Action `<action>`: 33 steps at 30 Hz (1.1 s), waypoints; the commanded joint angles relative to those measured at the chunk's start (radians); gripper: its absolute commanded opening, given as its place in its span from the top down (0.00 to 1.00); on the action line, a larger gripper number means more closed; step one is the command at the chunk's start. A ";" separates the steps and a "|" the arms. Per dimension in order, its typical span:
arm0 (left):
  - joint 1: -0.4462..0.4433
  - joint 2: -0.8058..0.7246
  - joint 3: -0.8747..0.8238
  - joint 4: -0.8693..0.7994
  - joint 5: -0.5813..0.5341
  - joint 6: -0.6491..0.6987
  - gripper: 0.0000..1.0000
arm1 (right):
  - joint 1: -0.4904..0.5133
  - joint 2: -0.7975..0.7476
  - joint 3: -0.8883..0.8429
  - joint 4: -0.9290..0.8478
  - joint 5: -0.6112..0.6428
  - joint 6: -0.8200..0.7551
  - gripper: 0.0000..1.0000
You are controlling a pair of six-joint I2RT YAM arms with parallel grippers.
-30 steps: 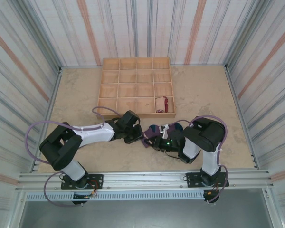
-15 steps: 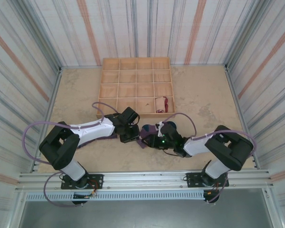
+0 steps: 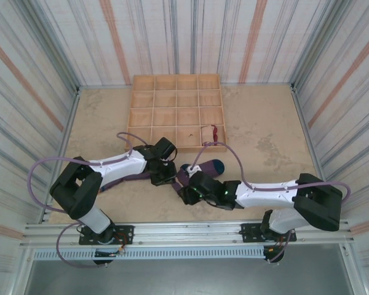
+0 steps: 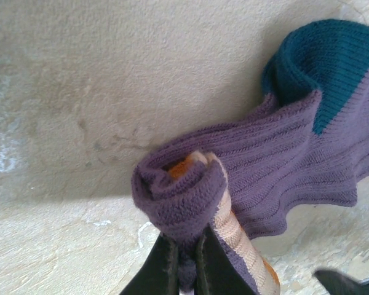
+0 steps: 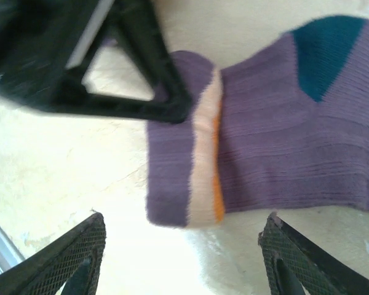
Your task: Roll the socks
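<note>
**Item 1. Left pincer** [image 4: 184,261]. We record it clenched, its two dark fingers [image 4: 163,270] pressed together on the rolled cuff end of the purple sock [image 4: 295,160]. The roll sits right at the fingertips. It is purple outside, with orange and pale stripes showing at its core and down its near side.

**Item 2. Purple sock.** From the left pincer's tips we trace the unrolled leg away and to that pincer's right across the table [image 4: 80,74]. It ends in the teal toe [image 4: 332,67], the part farthest from the grip.

**Item 3. Right pincer** [image 5: 184,258]. We list it released, jaws spread wide, with nothing gripped by the mesh-faced fingers [image 5: 80,258]. The sock's cuff edge lies just ahead, between the lines of the two fingers and touching neither. The left pincer's black tip meets the cuff on the far side.

**Item 4. Surroundings, from overhead.** The two pincers stand close together at the sock, near the table's middle. Beyond them sits a wooden tray [image 3: 176,76] of sixteen compartments. We count one cream sock [image 3: 207,134] in the right-end compartment of the row nearest the pincers. Striped walls [image 3: 37,74] enclose the table.
</note>
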 commanded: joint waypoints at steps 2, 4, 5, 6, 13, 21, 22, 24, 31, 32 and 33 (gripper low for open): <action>0.017 0.020 0.014 -0.062 0.017 0.031 1.00 | 0.093 0.052 0.084 -0.126 0.204 -0.167 0.31; 0.017 0.021 0.012 -0.062 0.023 0.033 1.00 | 0.131 0.097 0.120 -0.137 0.248 -0.197 0.31; 0.018 0.021 0.012 -0.061 0.025 0.034 1.00 | 0.144 0.127 0.141 -0.142 0.263 -0.215 0.31; 0.019 0.022 0.012 -0.061 0.026 0.034 1.00 | 0.152 0.154 0.159 -0.145 0.271 -0.227 0.31; 0.023 0.020 0.006 -0.064 0.036 0.044 1.00 | 0.192 0.318 0.262 -0.179 0.401 -0.258 0.32; 0.029 0.014 -0.006 -0.060 0.045 0.049 1.00 | 0.204 0.428 0.319 -0.237 0.523 -0.255 0.42; 0.029 0.013 -0.006 -0.060 0.046 0.051 1.00 | 0.205 0.440 0.327 -0.246 0.532 -0.252 0.44; 0.029 0.011 -0.008 -0.060 0.048 0.052 1.00 | 0.205 0.458 0.336 -0.253 0.538 -0.250 0.48; 0.032 -0.017 -0.024 -0.048 0.041 0.049 0.86 | 0.197 0.485 0.339 -0.253 0.516 -0.221 0.87; 0.034 -0.025 -0.027 -0.048 0.038 0.047 0.82 | 0.195 0.482 0.334 -0.249 0.505 -0.216 0.92; 0.037 -0.036 -0.031 -0.048 0.036 0.047 0.77 | 0.194 0.478 0.326 -0.241 0.492 -0.211 0.98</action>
